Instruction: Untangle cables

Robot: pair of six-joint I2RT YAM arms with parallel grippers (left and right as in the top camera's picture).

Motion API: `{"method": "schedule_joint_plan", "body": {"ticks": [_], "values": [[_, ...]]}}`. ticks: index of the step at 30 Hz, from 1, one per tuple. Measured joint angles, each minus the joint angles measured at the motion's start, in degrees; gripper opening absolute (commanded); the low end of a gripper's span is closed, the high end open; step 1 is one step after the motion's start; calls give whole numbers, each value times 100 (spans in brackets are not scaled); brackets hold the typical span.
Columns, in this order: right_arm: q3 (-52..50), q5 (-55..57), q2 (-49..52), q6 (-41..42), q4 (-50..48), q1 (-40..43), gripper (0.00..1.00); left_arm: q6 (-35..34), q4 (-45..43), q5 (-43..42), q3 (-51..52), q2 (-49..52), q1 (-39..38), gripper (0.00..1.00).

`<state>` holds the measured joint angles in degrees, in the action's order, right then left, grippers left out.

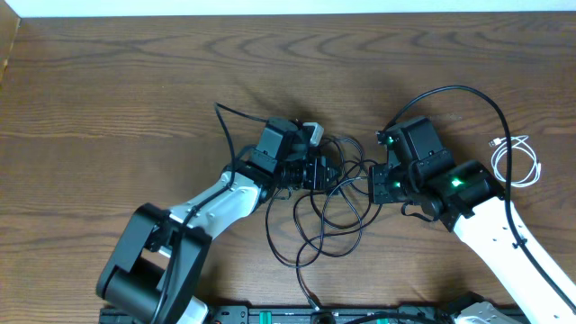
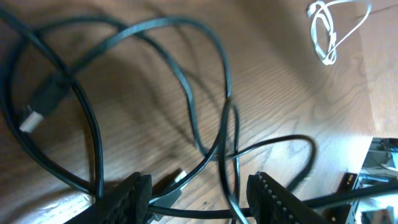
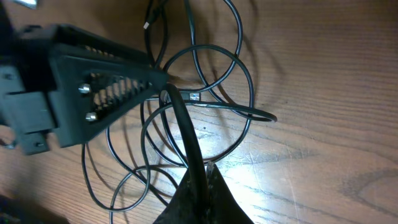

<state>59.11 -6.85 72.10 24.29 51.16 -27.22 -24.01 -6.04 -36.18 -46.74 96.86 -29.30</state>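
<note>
Hiding the cables' [image 3: 186, 134] knot overhead, left claw [image 1: 317, 171] faces right claw [image 1: 380, 184].

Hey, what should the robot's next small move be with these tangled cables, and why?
Probably close the left gripper: its jaws stand open around strands of the black cable, while the right gripper pinches another strand, so the arms could then pull apart.
</note>
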Motion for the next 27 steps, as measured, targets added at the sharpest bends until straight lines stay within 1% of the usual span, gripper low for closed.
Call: {"method": "schedule_joint_plan", "body": {"ticks": [5,14,21,22,24,27], "values": [[0,0,0,0,0,0,1,-15,-11,-103,0,205,-48,54],[0,-2,0,0,-2,0,1,-20,-442,-166,0,208,-61,54],[0,0,0,0,-2,0,1,-20,-442,-129,0,208,-142,54],[0,-2,0,0,0,0,1,-20,-433,-72,0,208,-192,53],[0,-4,0,0,0,0,1,-20,-393,79,0,208,-310,43],[0,-44,0,0,2,0,1,-22,-330,273,0,208,-525,35]]}}
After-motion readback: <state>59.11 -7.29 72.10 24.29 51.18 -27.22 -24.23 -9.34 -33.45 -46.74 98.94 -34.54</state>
